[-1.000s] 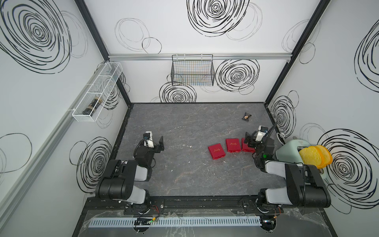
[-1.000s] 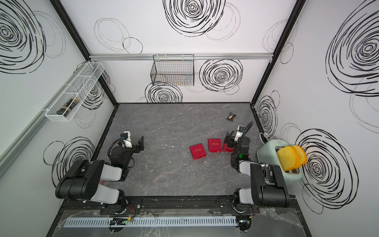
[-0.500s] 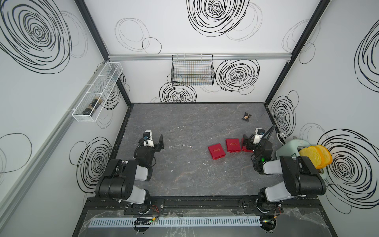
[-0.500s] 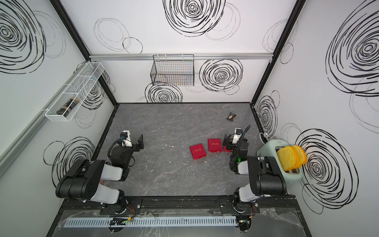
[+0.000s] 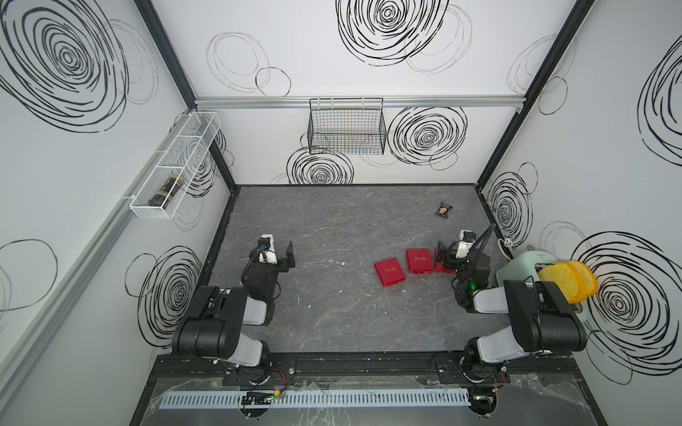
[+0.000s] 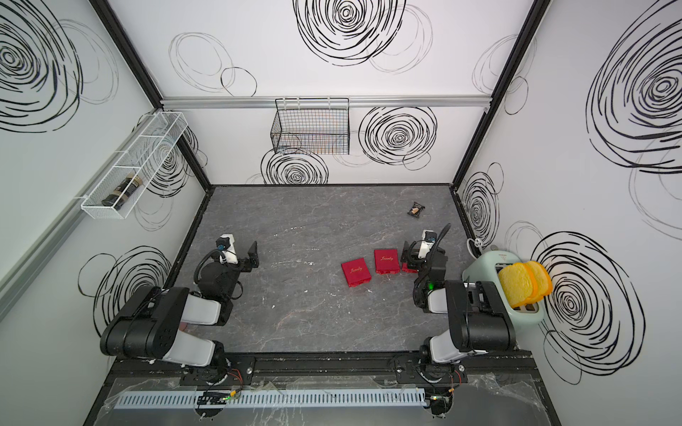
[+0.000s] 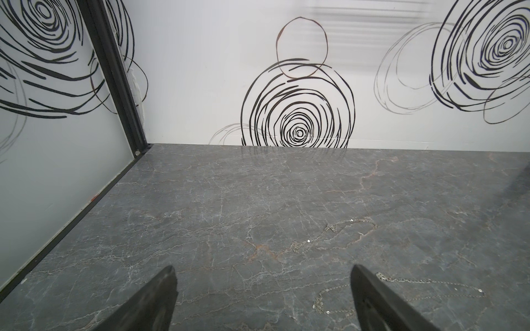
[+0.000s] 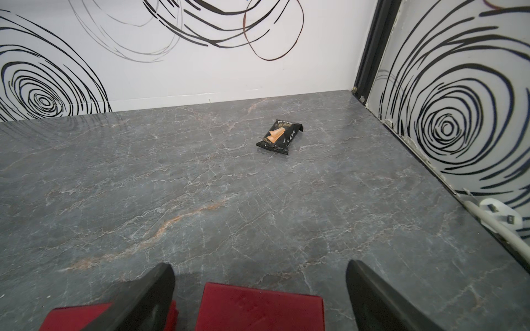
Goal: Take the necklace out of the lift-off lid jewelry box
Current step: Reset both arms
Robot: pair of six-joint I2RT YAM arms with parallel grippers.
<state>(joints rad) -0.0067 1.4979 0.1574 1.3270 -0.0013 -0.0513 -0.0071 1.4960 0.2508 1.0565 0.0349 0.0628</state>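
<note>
Marble tabletop [image 5: 332,313], necklace [image 7: 308,241] plain only from left wrist, left gripper [image 7: 262,268] and right gripper [image 8: 259,263] agape

1. The right gripper [image 8: 259,268] enters from the lower edge, its jaws spread wide.
2. A red jewelry box [image 8: 262,306] lies between them at bottom centre.
3. Another red piece [image 8: 74,316] sits lower left, partly behind a finger.
4. A black snack packet [image 8: 279,136] lies above centre on the grey marble table [image 8: 172,186].
5. A white plug [image 8: 499,217] rests at the right edge.
</note>
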